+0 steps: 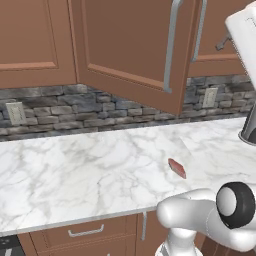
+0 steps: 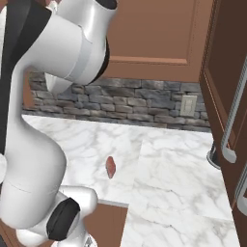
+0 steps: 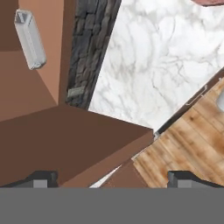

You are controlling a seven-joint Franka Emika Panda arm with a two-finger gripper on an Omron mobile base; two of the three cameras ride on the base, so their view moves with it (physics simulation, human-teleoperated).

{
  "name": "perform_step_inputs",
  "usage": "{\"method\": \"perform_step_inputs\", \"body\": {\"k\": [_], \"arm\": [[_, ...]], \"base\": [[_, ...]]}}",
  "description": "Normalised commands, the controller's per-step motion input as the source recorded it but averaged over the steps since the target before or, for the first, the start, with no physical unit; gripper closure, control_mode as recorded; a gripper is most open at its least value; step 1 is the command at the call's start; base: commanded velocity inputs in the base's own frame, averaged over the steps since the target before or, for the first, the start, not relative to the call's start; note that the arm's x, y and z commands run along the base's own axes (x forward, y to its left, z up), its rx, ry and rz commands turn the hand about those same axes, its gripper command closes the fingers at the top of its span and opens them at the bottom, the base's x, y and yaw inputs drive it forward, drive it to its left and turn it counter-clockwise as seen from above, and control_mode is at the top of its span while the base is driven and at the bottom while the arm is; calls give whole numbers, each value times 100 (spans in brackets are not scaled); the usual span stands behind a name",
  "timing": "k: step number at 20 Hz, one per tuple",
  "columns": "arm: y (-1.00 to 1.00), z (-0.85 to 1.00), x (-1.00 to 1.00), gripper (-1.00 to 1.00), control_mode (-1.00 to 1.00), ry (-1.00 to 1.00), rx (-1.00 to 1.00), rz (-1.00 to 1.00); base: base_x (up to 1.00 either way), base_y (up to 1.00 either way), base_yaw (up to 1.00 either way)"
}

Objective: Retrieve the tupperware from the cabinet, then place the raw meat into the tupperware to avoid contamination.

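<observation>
The tupperware (image 3: 29, 39), a translucent whitish container, lies inside the cabinet (image 3: 26, 94) at the upper left of the hand view. It is well apart from my gripper (image 3: 112, 179), whose two dark fingertips (image 3: 41, 178) stand wide open with nothing between them. The cabinet's reddish-brown door (image 1: 125, 45) hangs swung open over the counter, its long silver handle (image 1: 172, 45) facing out. The raw meat (image 1: 176, 168), a small red-pink slab, rests on the marble counter (image 1: 75, 170) about midway between its back and front edges; it also lies in the right base view as the raw meat (image 2: 110, 167).
A stone backsplash (image 1: 75, 107) with wall outlets (image 1: 15, 113) runs behind the counter. A dark grey vessel (image 1: 248, 129) stands at the counter's right end. The open door (image 2: 226, 72) juts out at the right. Lower drawers (image 1: 85, 231) sit under the counter; wooden floor (image 3: 192, 144) lies below.
</observation>
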Motion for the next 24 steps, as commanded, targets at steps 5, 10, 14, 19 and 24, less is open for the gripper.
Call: {"method": "perform_step_inputs", "body": {"k": [5,10,14,19,24], "arm": [[27,-8,12,-100,-100,9,0,7],[27,-11,28,-100,-100,19,0,8],[10,0,27,-100,-100,22,5,11],[17,-12,4,-100,-100,21,9,8],[27,-21,0,-100,-100,17,4,7]], "base": [[0,0,0],[0,0,0],[0,0,0],[0,0,0],[0,0,0]]}}
